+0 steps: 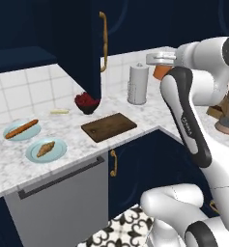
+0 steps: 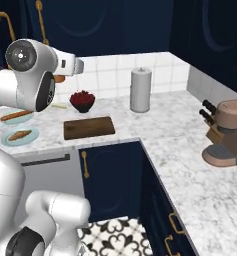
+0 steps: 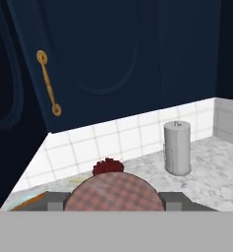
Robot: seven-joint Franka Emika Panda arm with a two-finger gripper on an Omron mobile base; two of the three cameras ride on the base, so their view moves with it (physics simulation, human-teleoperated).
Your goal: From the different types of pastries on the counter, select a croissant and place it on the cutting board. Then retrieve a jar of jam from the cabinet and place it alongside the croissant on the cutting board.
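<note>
A: Two plates sit on the desk (image 1: 135, 140) left of the board (image 1: 108, 127); the nearer holds the croissant (image 1: 45, 148), the farther the stick (image 1: 21, 129).

B: And the hand?

A: The hand (image 1: 160, 65) is raised right of the board, in front of the towel roll (image 1: 138, 84), closed on the jar (image 1: 160, 71). Its checked lid (image 3: 114, 192) sits between the fingers (image 3: 54, 199).

B: The board?

A: Bare. The berry bowl (image 1: 86, 102) stands just behind it, under the open cabinet door (image 1: 82, 43).
</note>
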